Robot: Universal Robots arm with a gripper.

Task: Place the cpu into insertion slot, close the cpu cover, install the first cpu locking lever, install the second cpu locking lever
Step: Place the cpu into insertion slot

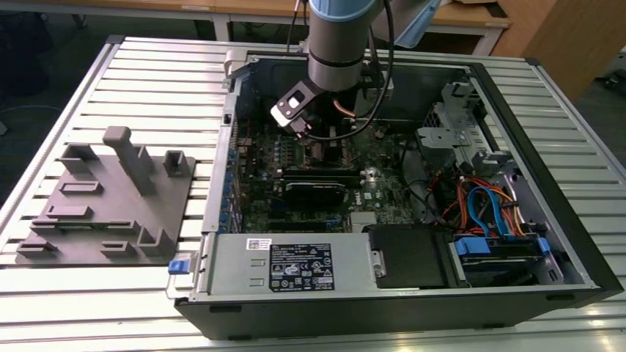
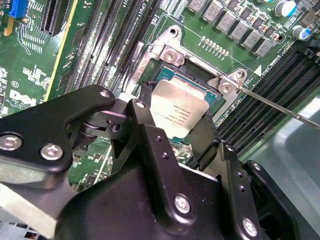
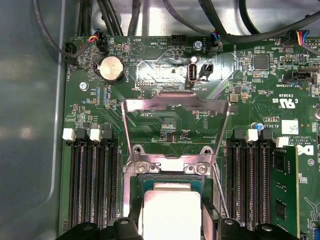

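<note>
The arm [image 1: 338, 62] at top centre of the exterior view — a silver-grey tube under a pale blue joint cap [image 1: 342, 11], black cables [image 1: 383, 66] alongside, and a black-and-white wrist block [image 1: 293, 108] below. In the second wrist view, the gripper [image 2: 177, 117] is matte black — angular links studded with silver screws [image 2: 51, 151].

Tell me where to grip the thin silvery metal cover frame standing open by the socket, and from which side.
Likely its free crossbar, the edge farthest from the hinge. The thin silvery metal cover frame stands tilted up off the green motherboard, leaving that bar clear on both faces; come from above, clear of the black tool holding the square grey chip.
</note>
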